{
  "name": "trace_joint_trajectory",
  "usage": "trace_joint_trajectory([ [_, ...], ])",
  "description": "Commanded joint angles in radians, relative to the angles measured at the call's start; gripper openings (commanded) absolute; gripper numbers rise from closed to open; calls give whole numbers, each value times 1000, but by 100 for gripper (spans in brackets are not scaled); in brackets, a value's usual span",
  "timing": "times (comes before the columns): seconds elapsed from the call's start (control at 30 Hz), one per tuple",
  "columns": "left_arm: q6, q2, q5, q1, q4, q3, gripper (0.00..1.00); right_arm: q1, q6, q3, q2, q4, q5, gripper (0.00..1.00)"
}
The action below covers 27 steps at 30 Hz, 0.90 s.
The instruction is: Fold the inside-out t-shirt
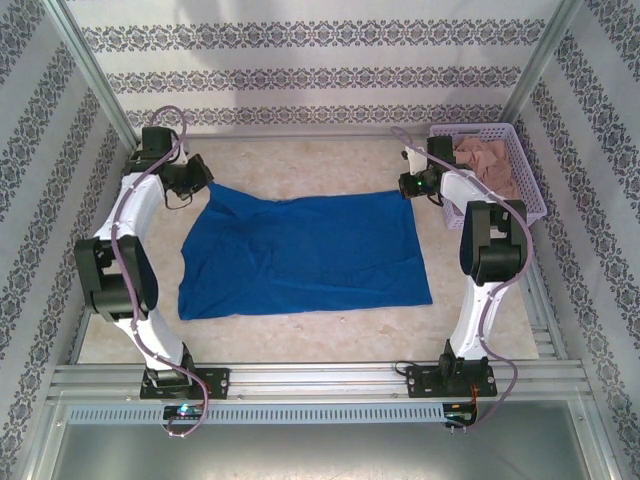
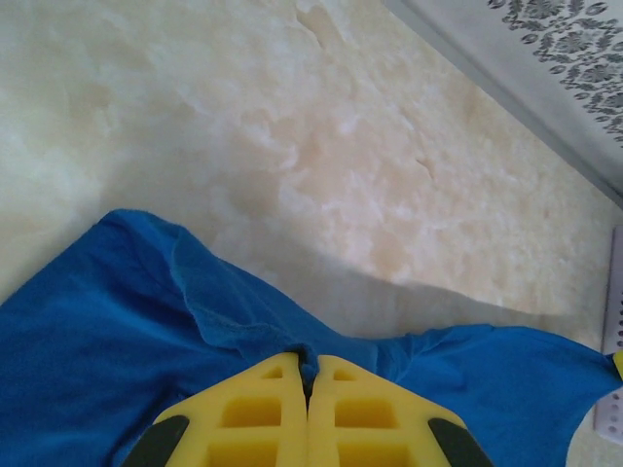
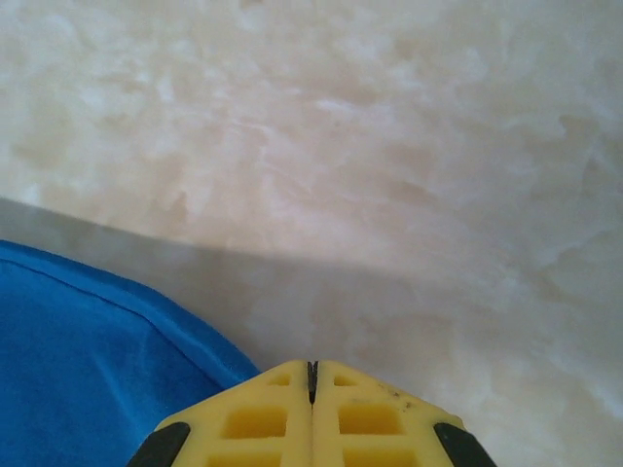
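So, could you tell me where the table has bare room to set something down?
Bare table runs between the t-shirt and the back wall, and between it and the near rail. Crowded: the basket far right, and its far corners, pinched by left claw and right claw.

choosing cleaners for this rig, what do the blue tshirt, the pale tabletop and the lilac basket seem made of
The royal-blue t-shirt: soft matte knit, probably cotton; it creases and shows a stitched hem. The pale mottled tabletop: smooth, marble-look, possibly stone or printed laminate; cloudy veining. The lilac lattice basket: likely moulded plastic, given its even perforated walls.
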Motion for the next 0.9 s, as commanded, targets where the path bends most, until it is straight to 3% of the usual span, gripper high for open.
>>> trace_joint_trajectory([
  [0.0,-62,-86,23,-9,30,-55,0,-14,-40,-38,-66,81,-54,7],
  [0.5,-151,-329,117,-9,-53,-267,0,-16,-204,-295,-271,196,-36,7],
  [0.87,-85,-416,131,-9,-199,-320,0,-16,-222,-418,-379,237,-7,7],
])
